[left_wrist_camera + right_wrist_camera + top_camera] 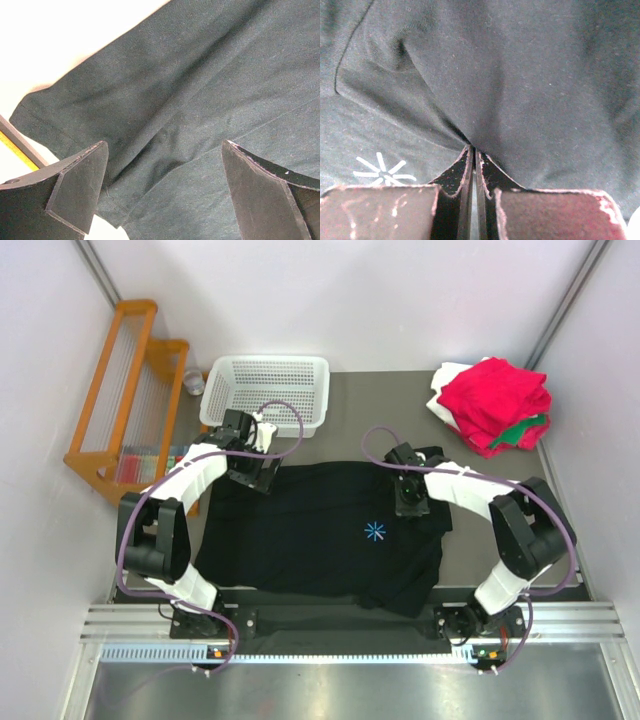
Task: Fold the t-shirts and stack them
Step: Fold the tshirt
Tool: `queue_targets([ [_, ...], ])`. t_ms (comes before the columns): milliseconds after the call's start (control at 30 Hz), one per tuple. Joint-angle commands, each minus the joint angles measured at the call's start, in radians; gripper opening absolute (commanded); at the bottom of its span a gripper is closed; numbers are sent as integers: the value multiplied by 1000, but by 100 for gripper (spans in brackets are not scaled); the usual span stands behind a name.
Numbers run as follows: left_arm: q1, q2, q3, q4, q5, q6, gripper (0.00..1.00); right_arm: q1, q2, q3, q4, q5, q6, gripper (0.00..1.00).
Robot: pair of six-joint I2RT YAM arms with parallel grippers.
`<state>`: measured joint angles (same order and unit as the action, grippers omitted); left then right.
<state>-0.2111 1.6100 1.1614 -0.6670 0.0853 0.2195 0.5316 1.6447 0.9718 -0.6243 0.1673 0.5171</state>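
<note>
While the right gripper (472,150) pinches a ridge of cloth between closed jaws, the left gripper (164,144) hangs with its fingers spread wide over a hemmed bottom corner and grips nothing. Both work the one black t-shirt (320,550), which lies spread flat just in front of the white basket (270,362), toward the arm bases. Its long axis appears to run parallel to the basket's front rim.

The left gripper sits right below the basket's front left corner, with the cloth directly under its fingers. The right one holds cloth well inside the shirt's far edge, off the basket's right end, the starburst mark (375,531) just on its basket side. The coming fold likely turns on the left jaws closing on that bottom corner, so that both far corners can lift together.

Count: one shirt spread, and well right of the basket one stack (495,400) showing three folded colours, red, green and white; two grippers; one basket.
</note>
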Motion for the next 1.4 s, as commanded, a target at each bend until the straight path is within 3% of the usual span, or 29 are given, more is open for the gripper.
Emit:
queue_targets([
  [0, -1, -35, 18, 9, 4, 8, 99, -8, -66, 68, -80, 26, -23, 0],
  [300, -1, -39, 17, 9, 7, 6, 99, 11, -135, 123, -129, -17, -22, 1],
  [900, -1, -41, 21, 3, 5, 11, 99, 33, -43, 1, -54, -37, -22, 5],
  [1367, -1, -38, 21, -3, 14, 11, 99, 33, -13, 41, -61, -6, -34, 12],
])
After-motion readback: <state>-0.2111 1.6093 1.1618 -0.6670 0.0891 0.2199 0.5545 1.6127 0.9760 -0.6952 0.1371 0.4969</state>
